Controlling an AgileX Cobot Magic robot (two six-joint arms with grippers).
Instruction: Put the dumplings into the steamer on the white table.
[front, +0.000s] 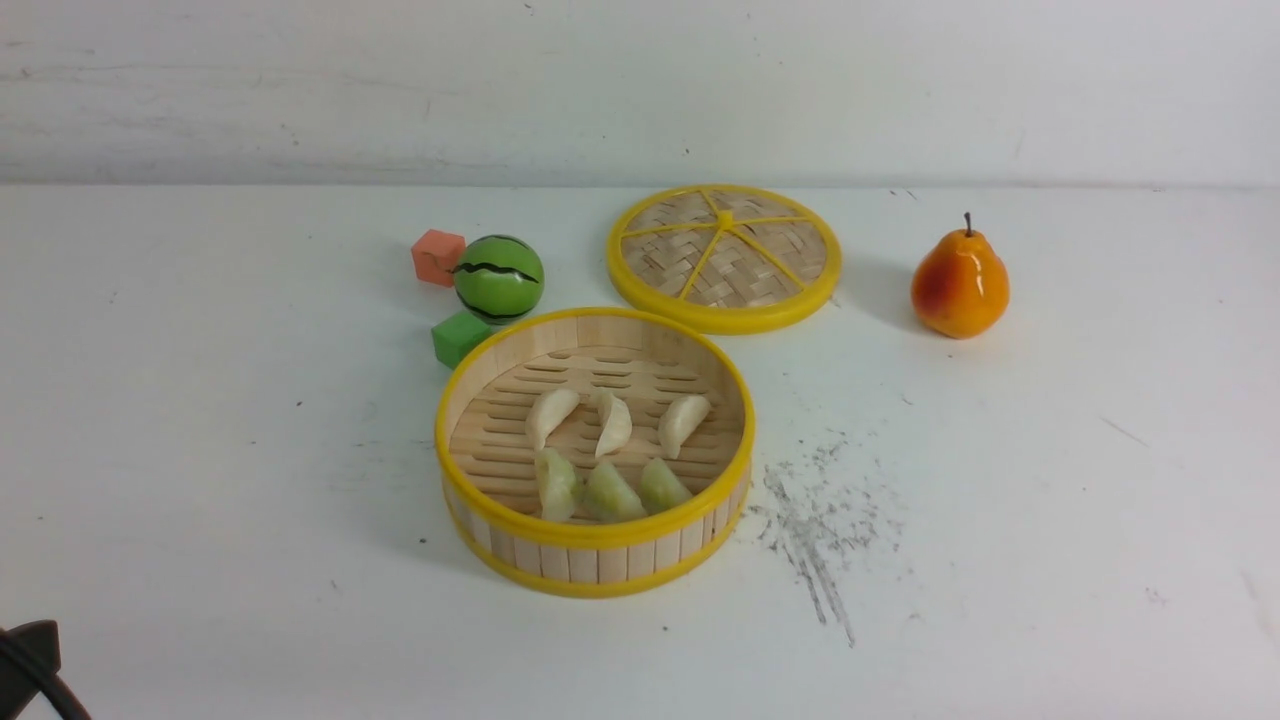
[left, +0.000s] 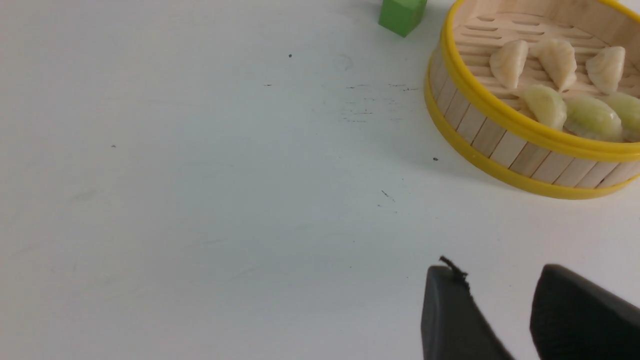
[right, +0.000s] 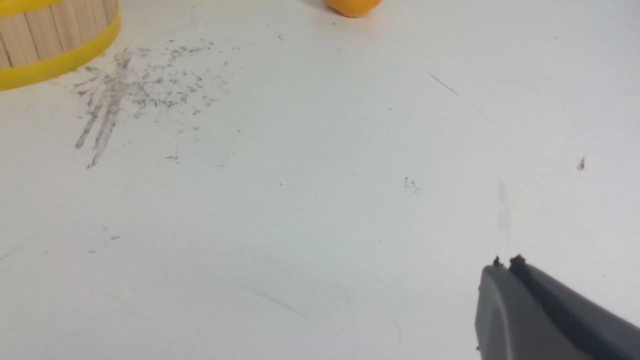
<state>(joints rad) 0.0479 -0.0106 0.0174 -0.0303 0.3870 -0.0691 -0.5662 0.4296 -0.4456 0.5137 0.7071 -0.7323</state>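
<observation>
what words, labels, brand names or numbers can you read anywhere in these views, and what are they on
None: no view shows any readable text.
The steamer, the woven lid, the pear, the striped green ball and the two blocks carry no lettering or numbers.
The dark marks on the white table are scuffs and specks, not writing.
The black pincer fingers in the wrist views carry no label.
</observation>
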